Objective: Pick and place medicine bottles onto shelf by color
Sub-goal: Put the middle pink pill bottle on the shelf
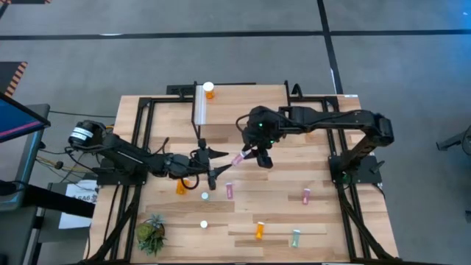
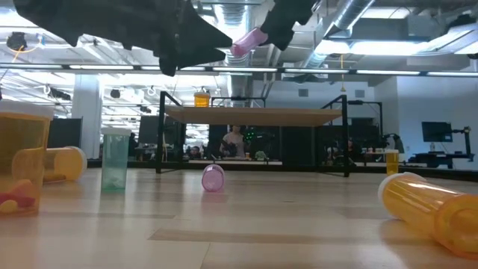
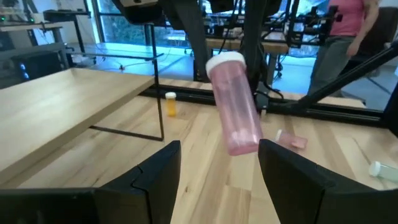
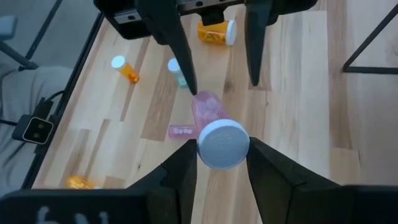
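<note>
Pink bottle (image 1: 239, 157) is hanging mid-frame, the right gripper (image 1: 249, 154) pinching its white cap; the left gripper (image 1: 215, 162) is waiting partly open around its base and should be closing squarely before any release

No legible text or labels.

A grey floor (image 1: 221, 59) crossed by dark lines surrounds the wooden table (image 1: 324, 221). Beyond the table lies an open workspace with exposed ceiling ducts (image 2: 351, 22) and long strip lights (image 2: 418, 72). Monitors (image 2: 437, 131) stand at the far side, and a person (image 2: 234, 140) sits in the distance. Blue daylight fills tall windows (image 3: 124, 28).
</note>
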You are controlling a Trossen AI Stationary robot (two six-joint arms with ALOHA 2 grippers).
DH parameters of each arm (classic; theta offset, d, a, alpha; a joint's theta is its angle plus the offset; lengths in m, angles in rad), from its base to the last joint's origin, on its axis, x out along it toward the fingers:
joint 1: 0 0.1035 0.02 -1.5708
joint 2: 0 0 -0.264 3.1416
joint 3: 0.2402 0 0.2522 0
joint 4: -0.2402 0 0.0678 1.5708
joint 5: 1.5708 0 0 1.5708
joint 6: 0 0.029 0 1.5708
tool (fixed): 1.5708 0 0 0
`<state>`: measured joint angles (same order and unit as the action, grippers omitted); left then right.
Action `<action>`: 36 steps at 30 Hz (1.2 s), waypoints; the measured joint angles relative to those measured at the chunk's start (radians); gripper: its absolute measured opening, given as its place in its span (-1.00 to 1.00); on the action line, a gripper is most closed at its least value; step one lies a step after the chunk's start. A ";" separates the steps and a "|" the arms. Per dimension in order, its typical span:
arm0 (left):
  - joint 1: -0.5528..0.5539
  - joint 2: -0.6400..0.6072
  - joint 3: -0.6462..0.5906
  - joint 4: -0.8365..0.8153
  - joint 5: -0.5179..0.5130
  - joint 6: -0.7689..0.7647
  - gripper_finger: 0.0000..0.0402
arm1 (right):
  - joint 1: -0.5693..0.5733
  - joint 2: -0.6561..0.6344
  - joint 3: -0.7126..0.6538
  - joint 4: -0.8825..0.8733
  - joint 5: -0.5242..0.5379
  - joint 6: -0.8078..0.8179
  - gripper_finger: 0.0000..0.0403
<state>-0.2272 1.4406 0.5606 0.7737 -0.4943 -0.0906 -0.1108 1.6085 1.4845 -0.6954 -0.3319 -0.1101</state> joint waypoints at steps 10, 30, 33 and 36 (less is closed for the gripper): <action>0.000 0.000 0.000 -0.004 -0.008 -0.007 0.01 | 0.000 0.000 0.000 0.040 0.001 -0.002 -0.25; 0.058 0.000 0.000 -0.050 -0.010 -0.053 0.01 | 0.000 0.001 0.000 0.112 -0.003 0.008 -0.27; 0.057 0.000 0.000 -0.050 -0.009 -0.053 0.01 | 0.000 0.001 0.000 0.112 -0.006 0.008 -0.27; 0.057 -0.012 -0.001 -0.125 -0.013 -0.016 0.01 | 0.000 0.001 0.000 0.097 -0.006 0.008 -0.27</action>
<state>-0.1701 1.4290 0.5600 0.6487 -0.5078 -0.1069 -0.1108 1.6096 1.4845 -0.5980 -0.3374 -0.1017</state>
